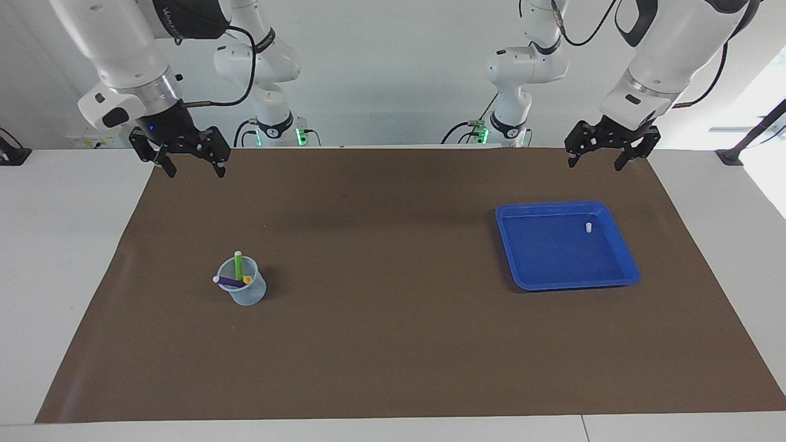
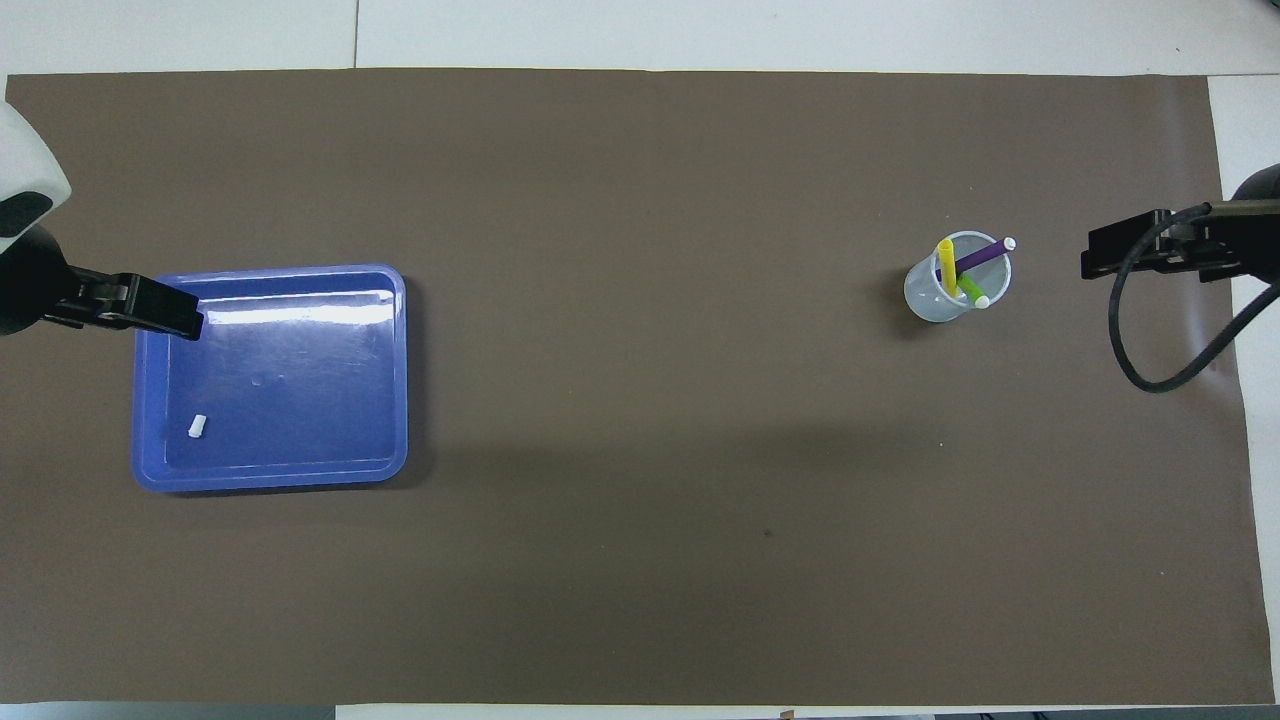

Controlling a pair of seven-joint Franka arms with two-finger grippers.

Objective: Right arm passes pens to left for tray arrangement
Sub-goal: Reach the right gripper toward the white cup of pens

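While both arms are hanging raised over the left and right ends of the worktop (image 1: 393, 344), nothing is being held. Tray (image 1: 626, 261) is lying toward the left arm's end, rigid and shallow, a small white piece (image 1: 588, 227) inside. Left hand (image 1: 600, 158) and right hand (image 1: 191, 168) are standing wide, empty. Cup (image 1: 249, 293) is looking light, likely tippy. Pens (image 1: 238, 265) are leaning in it, toward the right arm's end: light, stiff, smooth; best pinched on the barrel above the rim.

1. The three thin marker pens' (image 1: 238, 273) lower ends are hidden inside the small translucent bluish plastic cup (image 1: 249, 293).
2. Overhead, both arms are cut off by the picture's edges.
3. The tiny white piece (image 2: 197, 426) in the shallow blue plastic tray (image 2: 398, 380) is too small to identify.
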